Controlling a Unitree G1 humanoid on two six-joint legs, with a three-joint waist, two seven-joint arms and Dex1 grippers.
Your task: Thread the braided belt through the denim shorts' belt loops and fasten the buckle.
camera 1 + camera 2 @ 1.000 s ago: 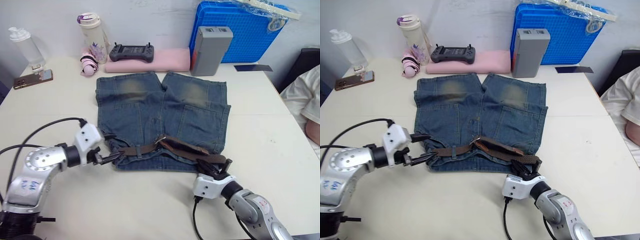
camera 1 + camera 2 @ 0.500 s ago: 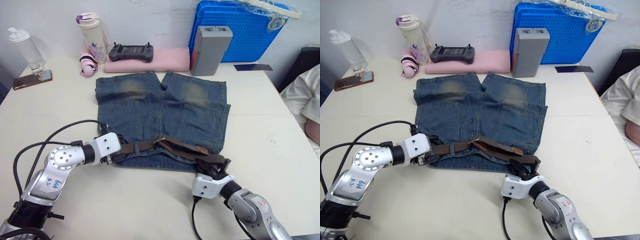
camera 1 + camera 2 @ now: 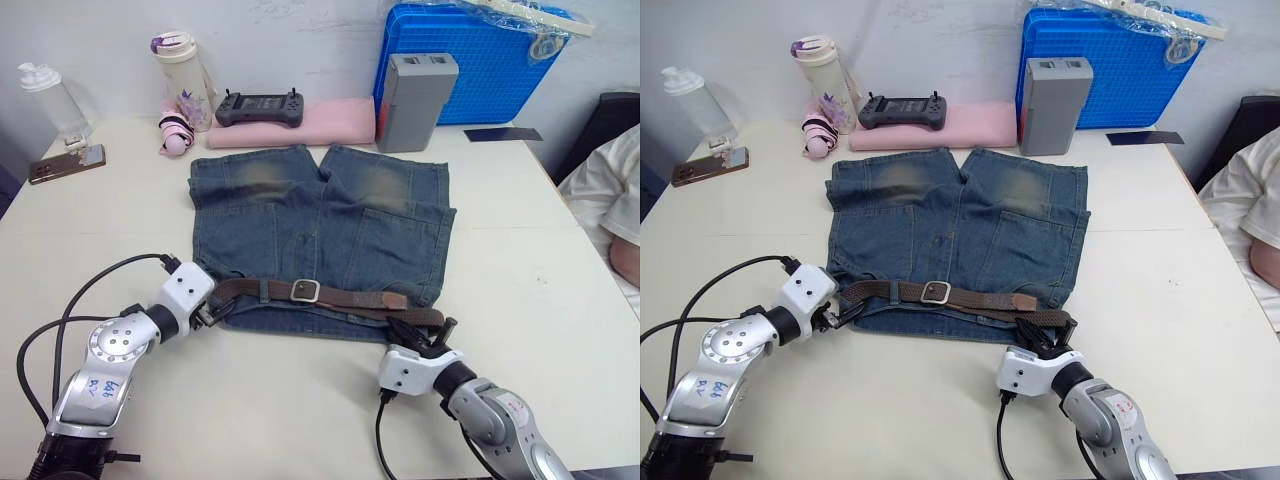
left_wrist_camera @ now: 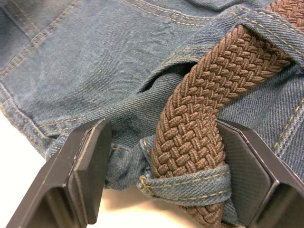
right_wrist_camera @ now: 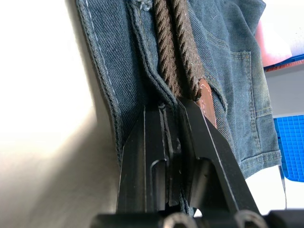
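Since a second earlier the braided belt [image 3: 330,296] had been drawn flat along the waistband of the denim shorts [image 3: 320,225], its raised fold gone and the buckle [image 3: 306,291] now lying at mid-waist. The left gripper [image 4: 161,185] had closed in on the waistband's end; its fingers stood spread, the belt and a belt loop [image 4: 190,186] between them. The right gripper [image 5: 173,142] was pressed together on the denim at the waistband's other end. The woven strap looked soft and limp, likely to sag unless held near its end. Bare table [image 3: 250,400] lay open behind both grippers; the table's far edge was cluttered.
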